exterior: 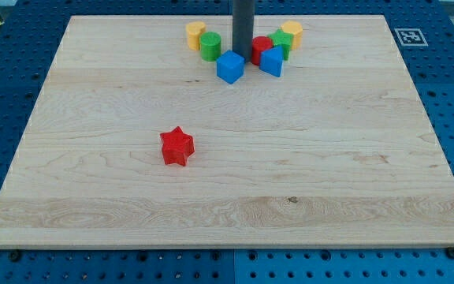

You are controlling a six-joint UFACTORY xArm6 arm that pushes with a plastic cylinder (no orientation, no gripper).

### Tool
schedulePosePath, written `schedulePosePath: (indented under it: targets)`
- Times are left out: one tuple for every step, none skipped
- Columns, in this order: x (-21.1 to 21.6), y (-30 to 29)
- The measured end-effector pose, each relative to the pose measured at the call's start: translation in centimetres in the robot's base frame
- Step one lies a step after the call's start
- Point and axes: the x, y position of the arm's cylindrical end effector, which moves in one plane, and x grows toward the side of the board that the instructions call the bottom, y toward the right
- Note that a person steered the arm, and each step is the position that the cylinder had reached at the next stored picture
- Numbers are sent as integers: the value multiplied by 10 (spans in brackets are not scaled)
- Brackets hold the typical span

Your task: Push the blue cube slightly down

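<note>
The blue cube sits near the top middle of the wooden board. My dark rod comes down from the view's top, and my tip rests just up and right of the blue cube, touching or nearly touching its upper right edge. A second blue block lies just right of my tip. A red block is partly hidden behind the rod.
A green cylinder and a yellow cylinder stand up and left of the blue cube. A green block and a yellow block sit at the top right of the cluster. A red star lies alone left of centre.
</note>
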Motion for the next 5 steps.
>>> schedulePosePath:
  targets:
    - [9,6]
    - [-5,3]
    - [-18,-16]
    - [-9,-28]
    - [17,-28]
